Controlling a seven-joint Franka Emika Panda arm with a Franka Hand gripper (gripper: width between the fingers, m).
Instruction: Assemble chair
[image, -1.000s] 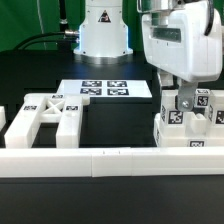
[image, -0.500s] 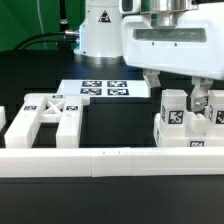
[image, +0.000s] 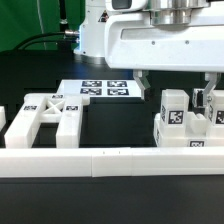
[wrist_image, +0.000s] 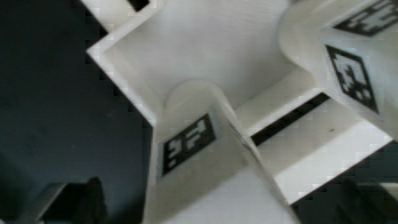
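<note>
Chair posts (image: 172, 110) glossy white, square-tagged; X-braced frame (image: 45, 115) well apart | jaws wide apart above posts

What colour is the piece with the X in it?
The X-braced frame is white with black-and-white square tags; best in the exterior view.

Arm base (image: 100, 38): glossy white, rounded, small black mark near top. Gripper (image: 177, 92) body is a wide white box w/ smooth faces and rounded edges. Grey metal ring (image: 170, 10) sits above it. Fingers (image: 145, 82) thin and grey. Black cables (image: 40, 42) behind base, on exterior view's left.
</note>
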